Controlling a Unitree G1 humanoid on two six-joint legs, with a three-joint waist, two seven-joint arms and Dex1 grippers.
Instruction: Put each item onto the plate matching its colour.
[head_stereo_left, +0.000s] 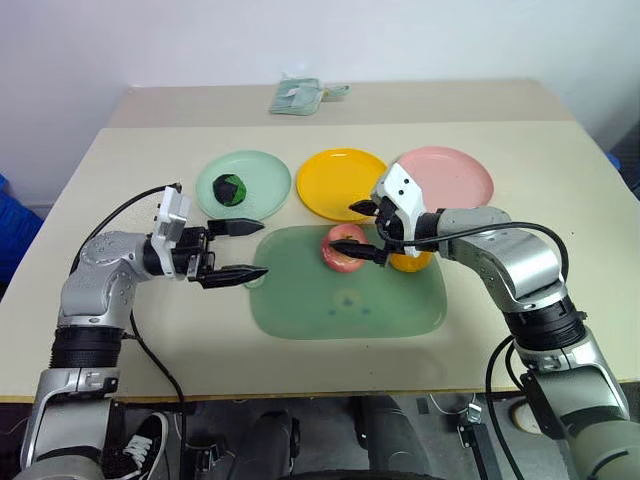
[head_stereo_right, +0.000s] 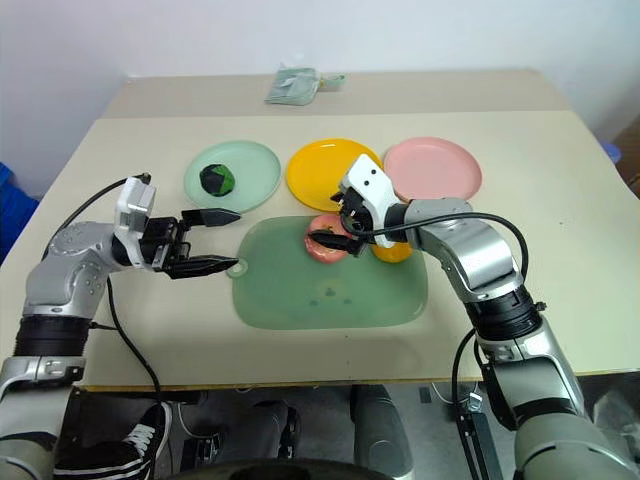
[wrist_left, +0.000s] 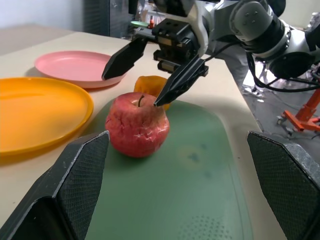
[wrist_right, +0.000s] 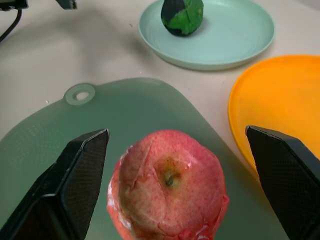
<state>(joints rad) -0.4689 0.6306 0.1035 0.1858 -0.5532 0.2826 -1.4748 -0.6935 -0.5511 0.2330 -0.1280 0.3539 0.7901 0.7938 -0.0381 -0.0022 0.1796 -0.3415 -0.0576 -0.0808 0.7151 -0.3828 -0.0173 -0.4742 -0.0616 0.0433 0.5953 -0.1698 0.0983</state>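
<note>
The dark green-and-black ball (head_stereo_left: 231, 189) lies on the mint green plate (head_stereo_left: 268, 172). Beside it stand the yellow plate (head_stereo_left: 342, 183) and the pink plate (head_stereo_left: 450, 170), both bare. The pink-red apple (head_stereo_left: 343, 246) rests on the green cutting board (head_stereo_left: 340, 300), and the orange (head_stereo_left: 410, 263) sits just to the right of it, partly hidden by my right arm. My right gripper (head_stereo_left: 355, 230) hangs open over the apple, one finger on each side of it (wrist_right: 167, 200). My left gripper (head_stereo_left: 262, 248) is open and holds nothing. It points level toward the apple from the board's left corner.
A folded green cloth (head_stereo_left: 300, 95) lies at the table's far edge. The cutting board has a hanging hole (wrist_right: 80, 93) about midway along its left edge. Something blue (head_stereo_left: 15, 235) stands off the table's left side.
</note>
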